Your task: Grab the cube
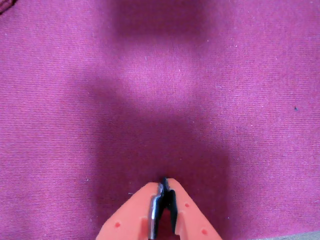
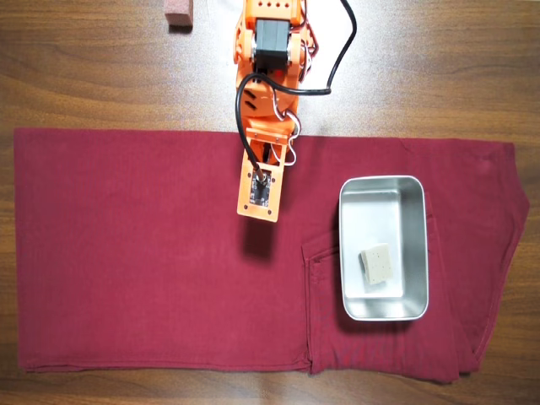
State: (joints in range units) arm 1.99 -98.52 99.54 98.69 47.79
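Orange tool (image 1: 165,184) jaws together, nothing between them; wrist view shows only bare maroon cloth (image 1: 65,125) and arm's shadow under it. Overhead view: cube (image 2: 377,262) lies inside steel tray (image 2: 384,186), toward its lower half, well apart from arm (image 2: 268,76). Tray sits on cloth, right of arm. Reddish-brown block (image 2: 179,14) on bare wooden desk (image 2: 84,76), top edge, left of arm base.

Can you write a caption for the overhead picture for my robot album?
Orange arm over red cloth; cube waits in steel tray.
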